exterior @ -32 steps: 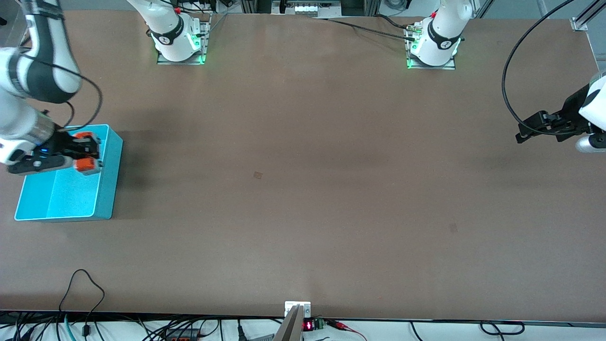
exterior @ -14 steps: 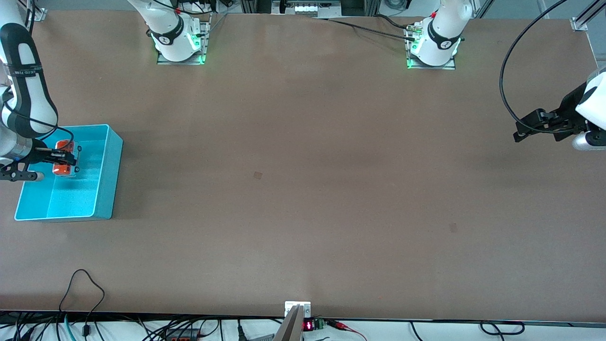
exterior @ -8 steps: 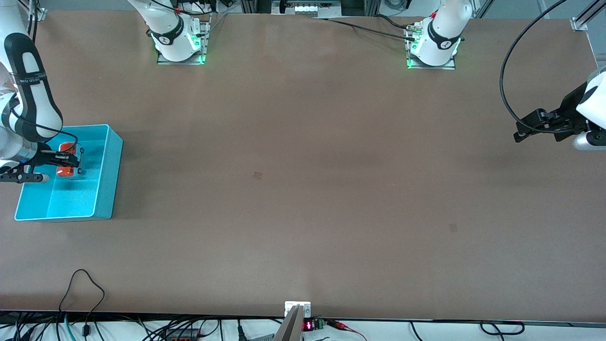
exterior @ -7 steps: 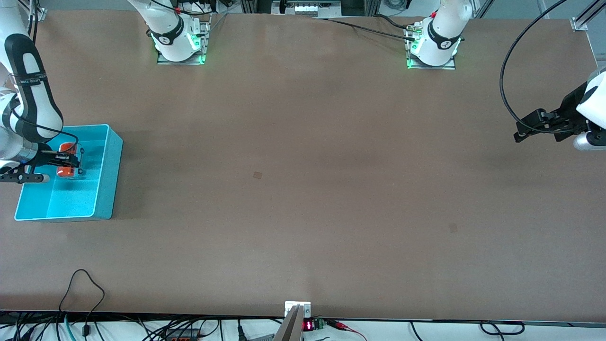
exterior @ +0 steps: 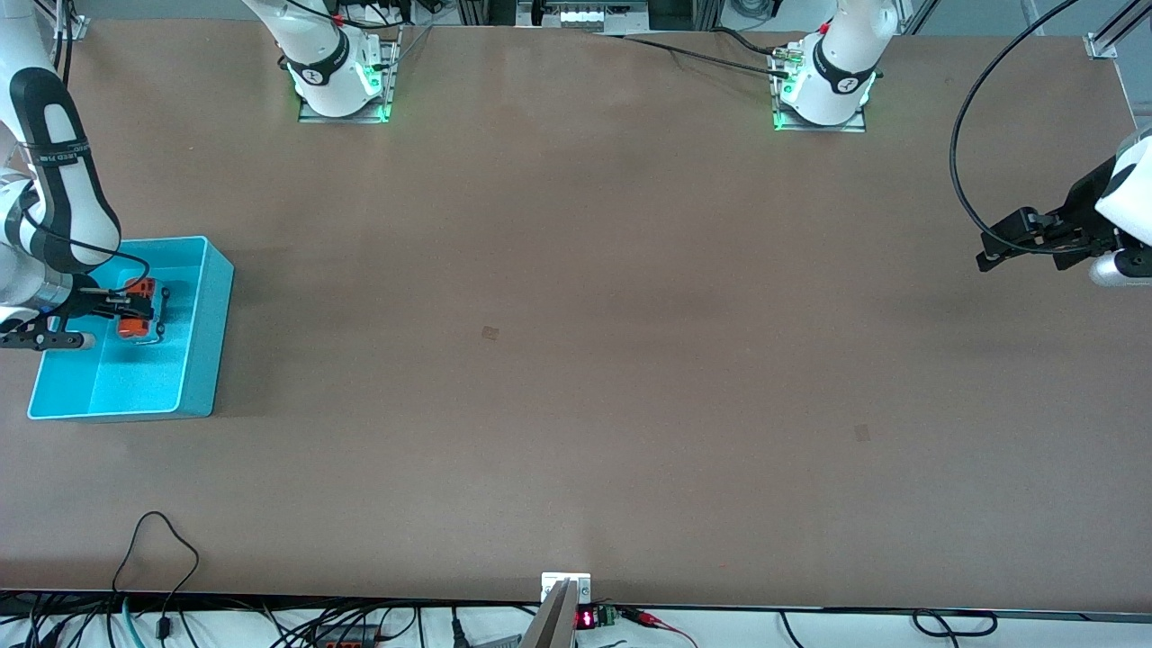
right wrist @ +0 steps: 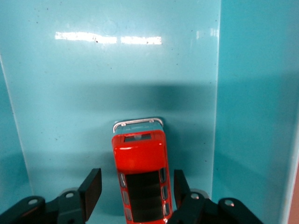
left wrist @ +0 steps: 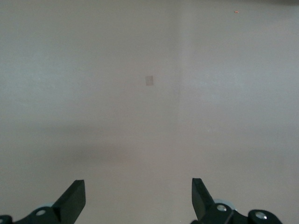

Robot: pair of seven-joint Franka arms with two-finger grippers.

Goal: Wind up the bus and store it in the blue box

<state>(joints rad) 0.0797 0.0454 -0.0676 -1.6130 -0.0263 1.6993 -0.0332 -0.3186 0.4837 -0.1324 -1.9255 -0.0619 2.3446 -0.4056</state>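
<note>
The small orange bus (exterior: 133, 328) sits on the floor inside the blue box (exterior: 212, 335), which stands at the right arm's end of the table. In the right wrist view the bus (right wrist: 140, 158) shows its dark roof panel and pale front end, close to one box wall (right wrist: 252, 93). My right gripper (exterior: 144, 309) reaches down into the box and straddles the bus. Its jaws (right wrist: 136, 182) stand open, with a gap to the bus on at least one side. My left gripper (exterior: 990, 256) waits open over the bare table at the left arm's end, its fingers (left wrist: 77, 191) wide apart around nothing.
Both my arms reach in from opposite ends of the table. Cables (exterior: 162, 540) trail over the nearest edge. A small dark patch (exterior: 490, 333) marks the brown tabletop at mid-table.
The right gripper lowered the bus into the blue box and its jaws parted from half open to wider open. The bus moved a little toward the box's long wall. The left arm stayed still.
</note>
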